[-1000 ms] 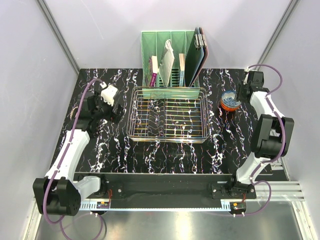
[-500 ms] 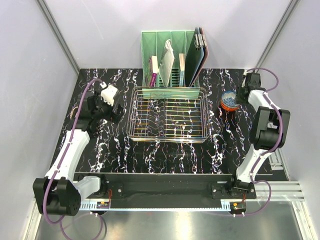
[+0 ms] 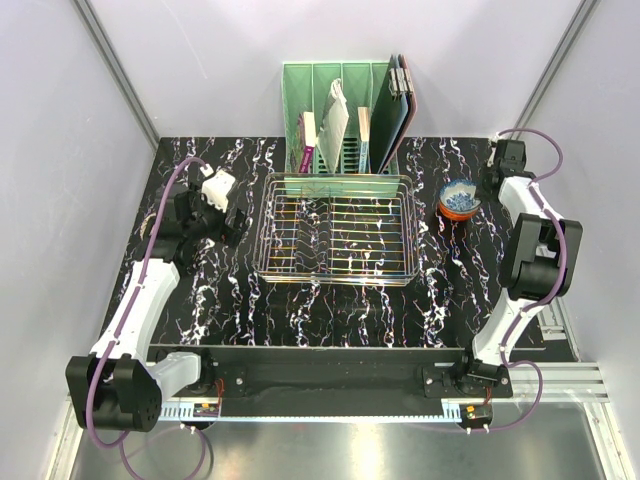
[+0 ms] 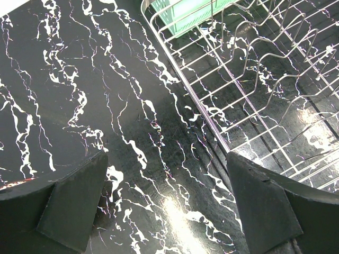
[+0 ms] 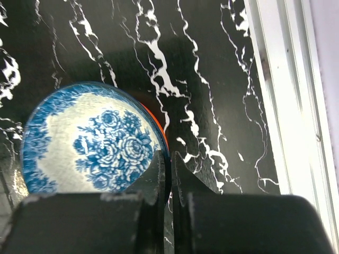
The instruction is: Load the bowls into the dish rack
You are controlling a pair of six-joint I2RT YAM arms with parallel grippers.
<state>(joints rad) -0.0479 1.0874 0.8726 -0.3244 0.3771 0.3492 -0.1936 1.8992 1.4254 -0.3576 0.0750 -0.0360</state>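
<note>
A white bowl with blue roses (image 5: 90,143) sits nested in an orange-red bowl (image 5: 160,133) at the right of the table; from above the stacked bowls (image 3: 459,199) lie just right of the dish rack (image 3: 338,177). My right gripper (image 5: 170,165) is shut on the blue bowl's rim, one finger inside and one outside; in the top view my right gripper (image 3: 486,186) is at the bowl's far right side. My left gripper (image 4: 167,211) stands open over bare table left of the dish rack's (image 4: 212,114) edge, holding nothing. In the top view my left gripper (image 3: 232,220) is near the rack's left side.
A green slotted organizer (image 3: 335,120) with cards and dark boards (image 3: 396,110) stands behind the rack. The table's right edge and a metal rail (image 5: 286,95) run close beside the bowls. The rack's upright tines (image 4: 275,69) hold nothing.
My right gripper has closed onto the blue-rose bowl's rim, and the bowl stack has shifted slightly. The left arm has not moved.
</note>
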